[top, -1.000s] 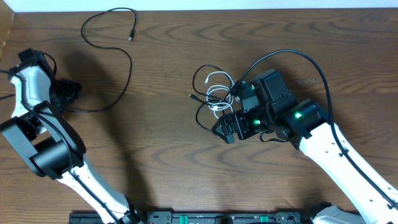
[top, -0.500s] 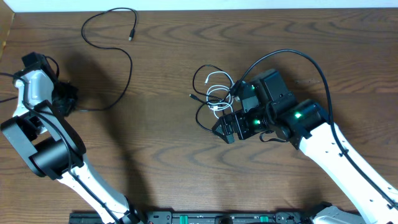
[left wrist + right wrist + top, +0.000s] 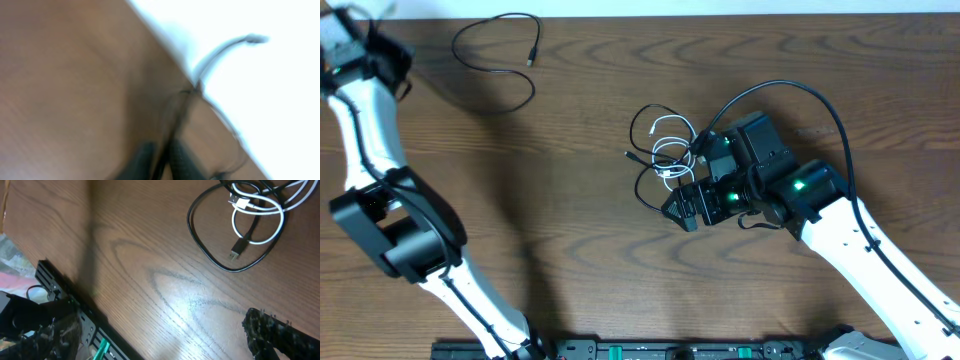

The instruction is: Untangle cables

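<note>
Overhead, the knot (image 3: 663, 150) of black and white cables lies mid-worktop (image 3: 580, 270), just beyond the right tool (image 3: 684, 207), so that arm is far nearer. A lone black cable (image 3: 495, 55) loops near the far-left corner by the left tool (image 3: 380, 58), which the frame half cuts off. Left wrist is badly blurred: dark fingers (image 3: 142, 160) seem pressed together, pinching that cable; right wrist shows its tool spread and empty, both fingers (image 3: 280, 335) visible, the knot ahead and partly cropped.

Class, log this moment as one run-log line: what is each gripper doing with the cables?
left gripper: shut on black cable | right gripper: open, beside tangle | tangle: black and white, not yet undone
</note>
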